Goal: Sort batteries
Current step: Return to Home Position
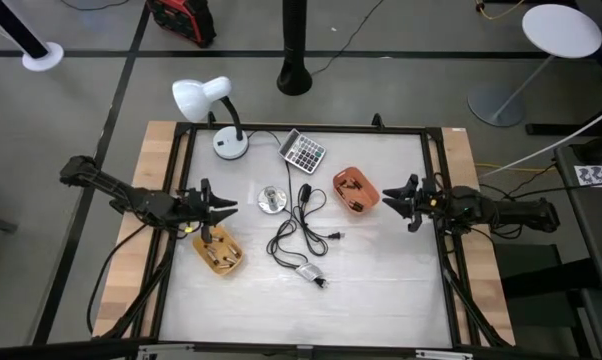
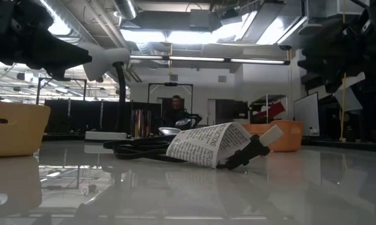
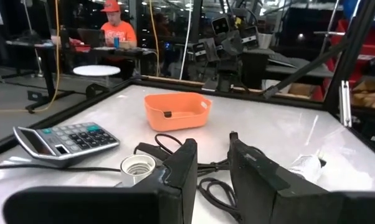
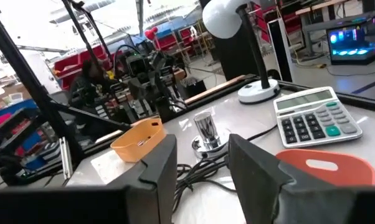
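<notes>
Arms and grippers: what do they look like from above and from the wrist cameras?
The left arm and right arm are black, built of slim jointed segments. The left gripper and right gripper each carry two dark fingers: tapered wedges with narrow tips. No markings show on them.

A black plug (image 2: 207, 144) with a printed label lay among black cables (image 2: 135, 149) on the glossy tabletop (image 2: 188, 194). A yellow bin (image 2: 13, 128) stood far left, an orange bin (image 2: 282, 134) farther back right.
</notes>
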`<state>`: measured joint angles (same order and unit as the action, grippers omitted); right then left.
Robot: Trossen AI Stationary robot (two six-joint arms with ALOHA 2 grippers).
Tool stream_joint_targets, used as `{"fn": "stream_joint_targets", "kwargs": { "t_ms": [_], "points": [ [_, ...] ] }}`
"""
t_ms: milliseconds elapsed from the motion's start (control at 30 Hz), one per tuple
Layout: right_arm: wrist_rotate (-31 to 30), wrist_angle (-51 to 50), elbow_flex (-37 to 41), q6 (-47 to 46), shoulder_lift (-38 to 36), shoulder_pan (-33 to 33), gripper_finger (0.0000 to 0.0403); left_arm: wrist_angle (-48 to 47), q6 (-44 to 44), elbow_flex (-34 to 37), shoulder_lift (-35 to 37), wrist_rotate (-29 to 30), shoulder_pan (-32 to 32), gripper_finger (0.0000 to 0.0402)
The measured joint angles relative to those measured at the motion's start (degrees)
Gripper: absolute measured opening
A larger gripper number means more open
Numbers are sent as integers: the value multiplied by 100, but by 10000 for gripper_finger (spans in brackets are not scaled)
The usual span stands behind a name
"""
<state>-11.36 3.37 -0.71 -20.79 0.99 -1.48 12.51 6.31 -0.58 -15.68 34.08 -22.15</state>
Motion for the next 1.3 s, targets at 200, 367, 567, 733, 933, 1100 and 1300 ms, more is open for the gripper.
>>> {"fn": "stream_joint_targets", "kwargs": {
  "t_ms": [200,367,567,733,933,1100,1300],
  "points": [
    [-2,-22,2,470,-2,-1,138,-324,-59,0,1,-1,0,84],
    [-2,-34,7,493,0,0,138,-851,-26,0,-29,-2,2,84],
    [-5,-34,11,451,-2,-1,138,-855,5,0,-81,-2,17,84],
    [40,-37,13,432,-2,0,138,-859,-515,0,-105,1,17,84],
    [44,-37,17,348,-2,-1,138,-861,-1126,0,-105,3,17,84],
    [46,-30,20,-65,-2,-1,138,-861,-1126,0,-103,3,17,84],
    [46,-28,22,-174,-2,0,138,-863,-1079,0,-103,3,17,84]
  ]
}}
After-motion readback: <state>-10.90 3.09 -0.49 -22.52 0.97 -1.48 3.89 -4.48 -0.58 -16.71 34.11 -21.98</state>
